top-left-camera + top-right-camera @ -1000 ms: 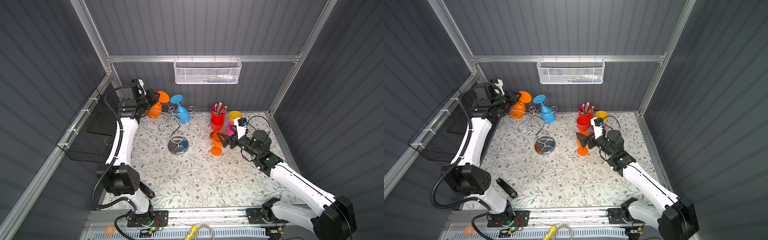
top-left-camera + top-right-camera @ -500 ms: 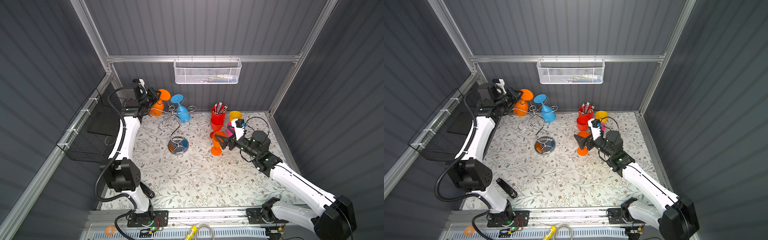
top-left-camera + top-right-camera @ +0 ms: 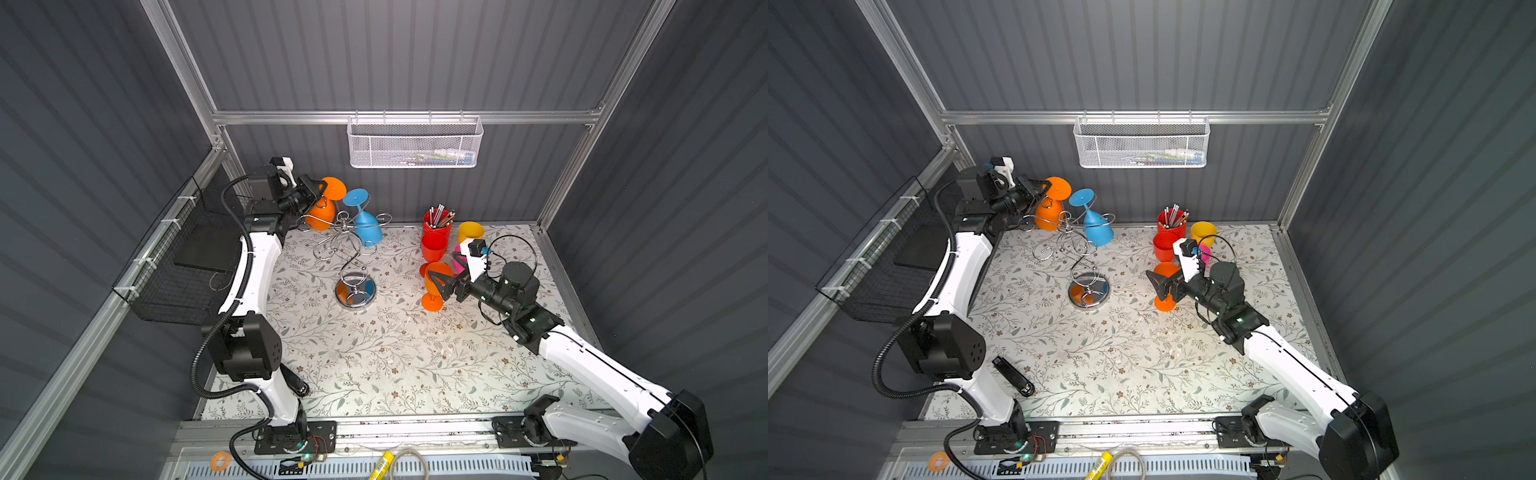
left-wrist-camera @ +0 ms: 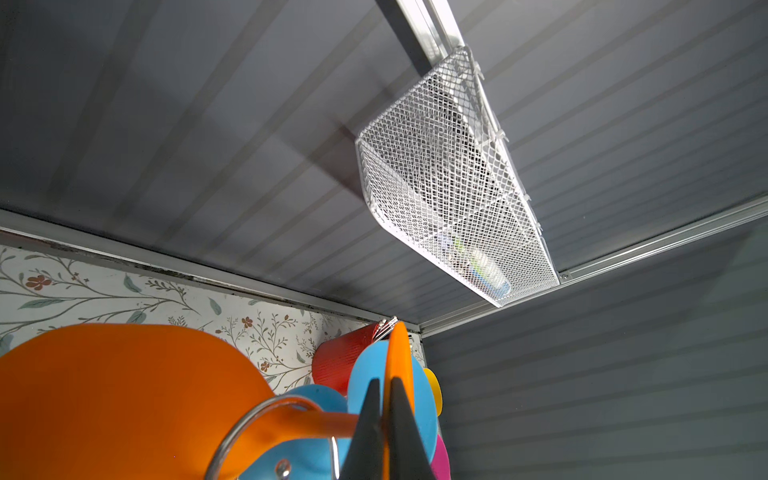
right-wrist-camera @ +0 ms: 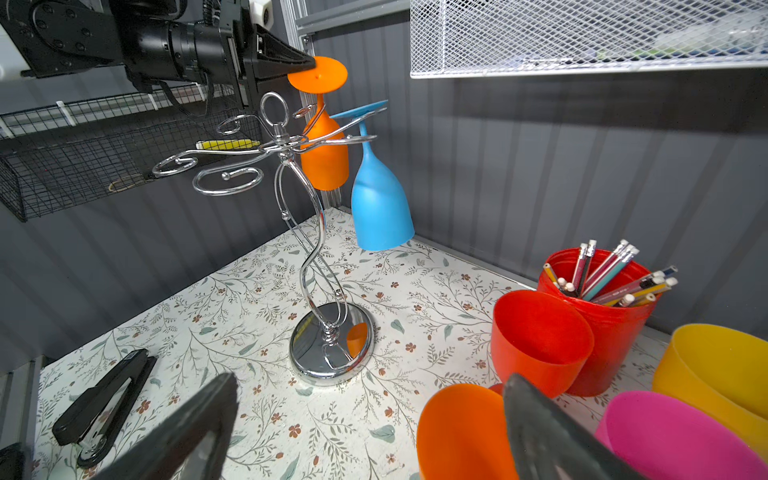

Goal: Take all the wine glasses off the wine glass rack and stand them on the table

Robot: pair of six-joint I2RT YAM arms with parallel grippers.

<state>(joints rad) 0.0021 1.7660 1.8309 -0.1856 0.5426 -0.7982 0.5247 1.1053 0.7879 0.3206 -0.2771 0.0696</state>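
Observation:
The chrome wine glass rack [image 3: 356, 291] [image 3: 1089, 292] [image 5: 332, 345] stands at the back left of the table. An orange wine glass [image 3: 320, 216] [image 3: 1048, 214] [image 5: 324, 162] [image 4: 124, 395] hangs upside down from it, its stem running through a scroll arm. My left gripper [image 3: 320, 187] [image 3: 1044, 187] [image 4: 384, 382] [image 5: 309, 64] is shut on the rim of this glass's foot. A blue wine glass [image 3: 368, 230] [image 5: 380, 208] hangs beside it. My right gripper [image 3: 438, 286] [image 3: 1160, 286] [image 5: 370, 395] is open well over the table, with a second orange glass [image 3: 432, 302] [image 5: 461, 432] standing upright just inside one finger.
A red cup, a red pencil cup [image 5: 611, 307], a yellow cup [image 3: 469, 230] and a pink cup [image 5: 673, 436] crowd the back right. A black stapler [image 5: 104, 407] lies front left. A white mesh basket [image 3: 415, 143] hangs on the back wall, a black wire basket [image 3: 183, 274] on the left wall.
My left gripper has edged slightly toward the rack's middle with the orange glass's foot in it. The right arm has barely moved.

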